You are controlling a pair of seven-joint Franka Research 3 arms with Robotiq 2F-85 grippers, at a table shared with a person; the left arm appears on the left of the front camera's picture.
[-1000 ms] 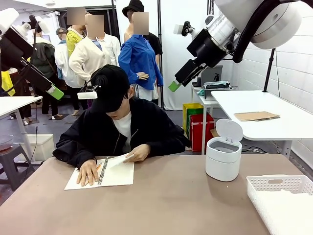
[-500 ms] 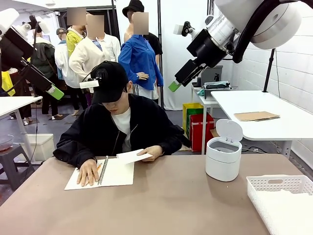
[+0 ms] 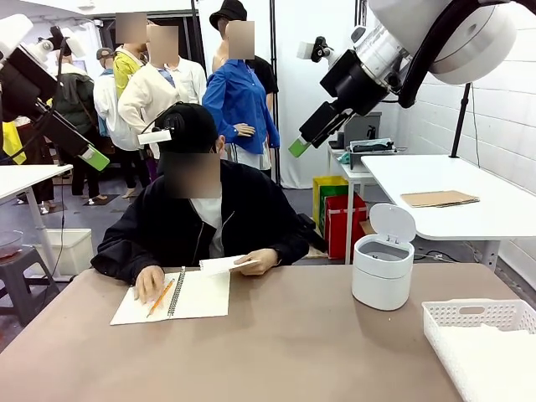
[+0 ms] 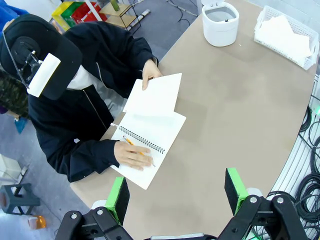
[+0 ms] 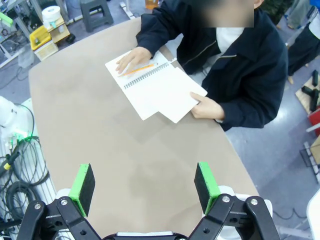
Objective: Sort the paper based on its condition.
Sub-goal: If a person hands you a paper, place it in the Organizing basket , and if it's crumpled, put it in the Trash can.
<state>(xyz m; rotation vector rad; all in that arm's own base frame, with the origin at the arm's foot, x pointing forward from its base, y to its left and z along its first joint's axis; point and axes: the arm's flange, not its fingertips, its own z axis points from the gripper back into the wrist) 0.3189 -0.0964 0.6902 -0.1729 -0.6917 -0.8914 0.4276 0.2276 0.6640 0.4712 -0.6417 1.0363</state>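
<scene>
Brown tabletop [image 3: 301, 352] is carrying everything, and both arms are hanging high above it, likely so as not to crowd the person tending a page. From up there the left gripper [image 4: 176, 192] is looking down on the work with its green pads spread wide and nothing between them. The right gripper [image 5: 144, 186] is hovering likewise, jaws apart and empty, so both seem to be waiting for something to take.

At the near corner on the robot's right a white basket [image 3: 456, 356] is sitting with something white in it. Behind it a round bin [image 3: 383, 268] is standing with its lid tipped up. These two are probably serving as the destinations for good and spoiled pages.

In front of the person a spiral notebook [image 3: 197, 297] is lying open, and the person's right hand [image 3: 149, 285] is pressing it flat, presumably to steady it. The person's left hand [image 3: 260, 261] is holding one loose sheet of paper [image 3: 224, 265] by its edge, just over the notebook's far corner. It appears to be free of the binding and being readied for handing over. An orange pencil [image 3: 159, 297] is lying on the open page at the fingers of the pressing hand.
</scene>
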